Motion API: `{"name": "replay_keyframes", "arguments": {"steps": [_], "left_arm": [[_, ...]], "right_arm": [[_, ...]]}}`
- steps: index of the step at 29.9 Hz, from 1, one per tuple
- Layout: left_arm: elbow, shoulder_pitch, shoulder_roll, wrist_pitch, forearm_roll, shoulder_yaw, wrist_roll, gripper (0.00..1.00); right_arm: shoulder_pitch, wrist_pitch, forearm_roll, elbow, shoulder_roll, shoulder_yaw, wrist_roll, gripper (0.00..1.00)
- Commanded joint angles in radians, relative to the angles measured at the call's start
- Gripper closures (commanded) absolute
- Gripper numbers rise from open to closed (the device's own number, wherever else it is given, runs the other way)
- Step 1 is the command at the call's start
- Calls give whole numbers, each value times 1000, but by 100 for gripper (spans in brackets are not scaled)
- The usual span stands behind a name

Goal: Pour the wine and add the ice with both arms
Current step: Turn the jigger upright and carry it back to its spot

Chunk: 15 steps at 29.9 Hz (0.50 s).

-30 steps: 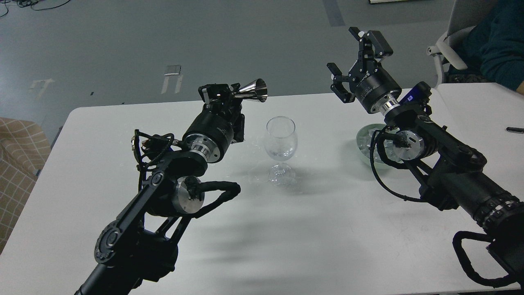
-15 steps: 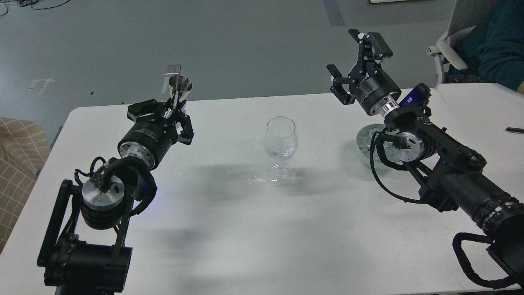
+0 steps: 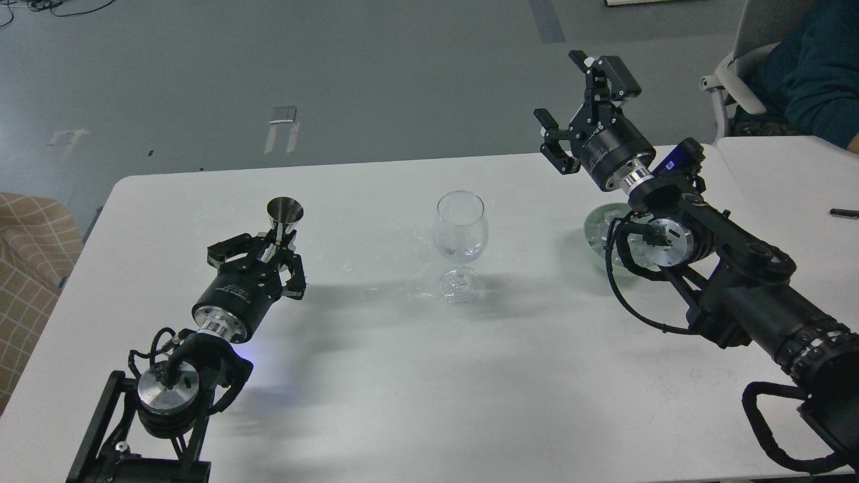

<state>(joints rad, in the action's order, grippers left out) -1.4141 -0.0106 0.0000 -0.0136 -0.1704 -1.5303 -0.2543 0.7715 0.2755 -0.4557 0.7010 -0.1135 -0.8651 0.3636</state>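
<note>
head view: the left hand (image 3: 268, 251) grips a metal jigger (image 3: 284, 216) upright, left of the glass (image 3: 460, 231) on the tabletop (image 3: 470, 376); best set down gently. a little wine (image 3: 458, 253) sits in the glass. right hand (image 3: 582, 100) spread wide, empty. ice (image 3: 607, 221) in a bowl (image 3: 599, 231) right of the glass, half hidden by the arm.

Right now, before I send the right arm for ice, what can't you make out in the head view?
- Ice bowl: near half hidden behind the right arm; cube count unclear.
- Wine in the glass: clear liquid, level too faint to judge.
- Jigger in the left tool: inside not visible, so contents unknown.
</note>
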Motion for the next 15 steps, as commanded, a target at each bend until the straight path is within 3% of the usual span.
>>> {"name": "replay_keyframes", "arguments": {"steps": [1,6,15], "left_arm": [[27,0,0,1,-3,-8,1,82],[59,0,0,3,-6,-11,26,77],[80,-2,0,20,-8,-13,27,73]], "right_arm": [[-1,-1,0,0,2,2,0,0],[-8,-4,0,-1,5,2,0,0],[-8,-6,0,0,5,2,0,0]]}}
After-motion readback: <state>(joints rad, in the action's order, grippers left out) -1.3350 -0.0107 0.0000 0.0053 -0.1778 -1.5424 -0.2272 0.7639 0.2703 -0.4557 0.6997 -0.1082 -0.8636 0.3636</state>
